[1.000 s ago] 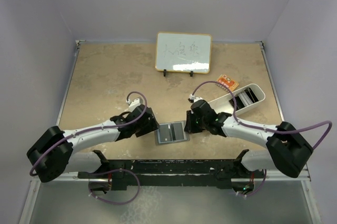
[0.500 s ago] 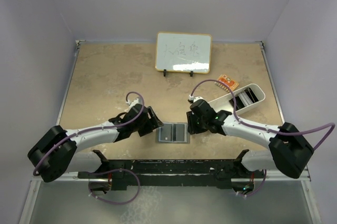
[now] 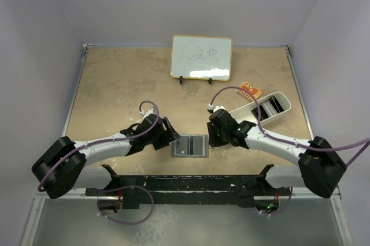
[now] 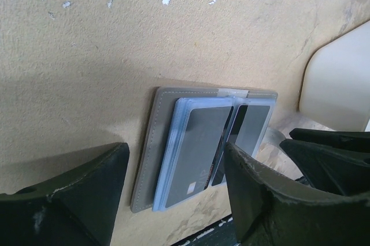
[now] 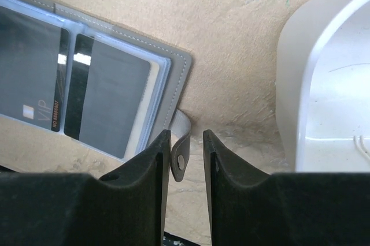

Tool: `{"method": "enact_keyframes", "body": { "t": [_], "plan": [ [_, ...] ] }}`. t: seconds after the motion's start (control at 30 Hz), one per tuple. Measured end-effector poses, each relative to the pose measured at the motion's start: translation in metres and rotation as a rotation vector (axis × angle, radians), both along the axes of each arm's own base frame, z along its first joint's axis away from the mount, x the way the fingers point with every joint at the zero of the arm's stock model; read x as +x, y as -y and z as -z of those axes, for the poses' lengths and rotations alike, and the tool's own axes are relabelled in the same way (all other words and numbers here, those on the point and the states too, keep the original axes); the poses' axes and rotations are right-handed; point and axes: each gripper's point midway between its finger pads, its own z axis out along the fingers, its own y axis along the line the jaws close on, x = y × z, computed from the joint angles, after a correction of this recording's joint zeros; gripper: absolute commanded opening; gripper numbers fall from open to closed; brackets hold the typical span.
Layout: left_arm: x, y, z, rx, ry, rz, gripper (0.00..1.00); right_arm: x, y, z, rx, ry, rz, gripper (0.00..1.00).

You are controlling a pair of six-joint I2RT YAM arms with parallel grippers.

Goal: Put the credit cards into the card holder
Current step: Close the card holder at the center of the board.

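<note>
The grey card holder [image 3: 191, 145] lies open and flat near the table's front edge, between my two grippers. Its clear sleeves hold dark cards, seen in the left wrist view [image 4: 147, 142] and the right wrist view [image 5: 173, 64]. My left gripper [image 3: 172, 136] is open wide at its left edge [image 4: 176, 162], touching nothing. My right gripper [image 3: 210, 137] is narrowly open at the right edge [image 5: 187, 139]. The snap strap [image 5: 180, 162] stands between its fingers, leaning on the left one. The orange-gold card [image 3: 250, 90] lies beyond the tray. I see no light blue card.
A white oblong tray [image 3: 243, 111] with dark items inside lies right of the right gripper, close to it in the right wrist view [image 5: 324, 84]. A small whiteboard [image 3: 201, 56] stands at the back centre.
The card holder has turned from slightly tilted to square with the table edge. Both grippers have shifted slightly to the right.
</note>
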Motion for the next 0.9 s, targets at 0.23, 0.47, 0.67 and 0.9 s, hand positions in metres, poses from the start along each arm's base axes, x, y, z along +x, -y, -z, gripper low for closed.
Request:
{"method": "enact_keyframes", "body": {
  "t": [0.23,0.47,0.67,0.9],
  "plan": [
    [0.0,0.0,0.0,-0.001,-0.002,0.001,0.64,-0.007,0.0,0.013,0.001,-0.036,0.006,0.2],
    [-0.002,0.003,-0.001,-0.022,-0.016,0.0,0.63,-0.005,-0.007,0.025,0.024,-0.052,0.017,0.02],
    [-0.003,0.004,-0.005,-0.051,-0.008,-0.004,0.63,0.001,-0.022,0.025,0.078,-0.039,0.008,0.0],
    [-0.001,0.013,-0.042,-0.193,0.053,-0.008,0.63,0.007,-0.035,0.025,0.126,-0.027,-0.004,0.0]
  ]
}}
